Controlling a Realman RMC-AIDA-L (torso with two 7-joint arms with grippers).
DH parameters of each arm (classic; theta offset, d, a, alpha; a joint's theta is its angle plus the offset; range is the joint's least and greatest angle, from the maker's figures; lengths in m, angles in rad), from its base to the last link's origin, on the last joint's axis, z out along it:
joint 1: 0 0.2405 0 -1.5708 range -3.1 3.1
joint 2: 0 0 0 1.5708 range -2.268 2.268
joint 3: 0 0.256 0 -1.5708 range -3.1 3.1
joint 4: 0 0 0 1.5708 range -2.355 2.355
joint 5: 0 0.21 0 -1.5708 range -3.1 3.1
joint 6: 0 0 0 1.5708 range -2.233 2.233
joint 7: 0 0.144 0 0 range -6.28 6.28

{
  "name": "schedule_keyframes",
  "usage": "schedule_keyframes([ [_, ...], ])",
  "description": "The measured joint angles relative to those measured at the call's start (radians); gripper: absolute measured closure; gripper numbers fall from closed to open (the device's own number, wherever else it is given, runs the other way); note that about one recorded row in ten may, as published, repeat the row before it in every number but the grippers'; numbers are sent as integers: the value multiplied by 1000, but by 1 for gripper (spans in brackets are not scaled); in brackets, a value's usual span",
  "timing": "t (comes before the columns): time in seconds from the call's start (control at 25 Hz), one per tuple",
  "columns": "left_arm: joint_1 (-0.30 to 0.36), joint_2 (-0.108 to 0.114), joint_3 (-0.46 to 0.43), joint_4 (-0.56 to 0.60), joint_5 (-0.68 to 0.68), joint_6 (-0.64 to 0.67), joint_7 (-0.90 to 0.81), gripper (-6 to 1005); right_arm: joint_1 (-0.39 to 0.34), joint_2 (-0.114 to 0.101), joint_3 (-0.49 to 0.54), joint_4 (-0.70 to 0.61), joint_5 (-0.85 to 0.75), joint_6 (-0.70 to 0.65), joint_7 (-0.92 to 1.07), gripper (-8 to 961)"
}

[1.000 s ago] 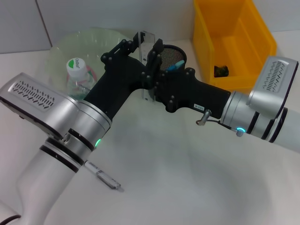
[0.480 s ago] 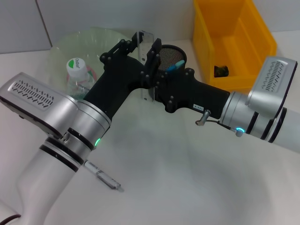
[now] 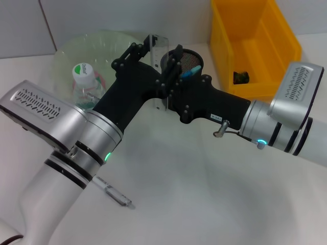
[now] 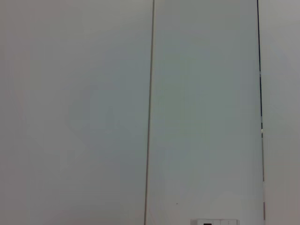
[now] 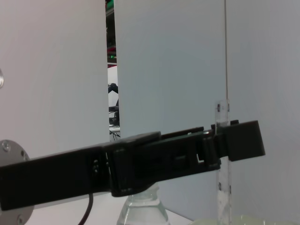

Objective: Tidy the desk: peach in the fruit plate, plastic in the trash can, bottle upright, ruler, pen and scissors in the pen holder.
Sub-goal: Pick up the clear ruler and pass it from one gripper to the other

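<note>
Hidden where the grippers cross beside the pen holder (image 3: 185, 60): fingertips of the right gripper (image 3: 171, 64). Ruler (image 3: 161, 71) partly covered by both. Pen (image 3: 113, 193) half tucked under the left arm; bin (image 3: 255, 41) cut off at the top.

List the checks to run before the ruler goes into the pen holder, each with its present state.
1. Ruler upright, held in the jaws of the left gripper: ok.
2. Right gripper beside the ruler, hold on it: cannot tell.
3. Pen holder upright and open-topped, with a blue item inside: ok.
4. Ruler lined up over the holder's mouth: not ok, it stands beside the rim.
5. Bottle upright: ok.
6. Pen stowed: not ok, it lies on the table.
</note>
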Motion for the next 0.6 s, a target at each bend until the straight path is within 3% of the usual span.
schedule_keyframes([
  [0.16,4,0,0,4,1,2,-4,523,-5,0,2,-3,0,-2,0,949],
  [0.36,22,0,2,14,1,13,-16,306,-19,0,30,-31,0,-10,0,948],
  [0.6,64,3,3,8,70,44,-85,305,-35,0,104,-94,0,-42,-1,948],
])
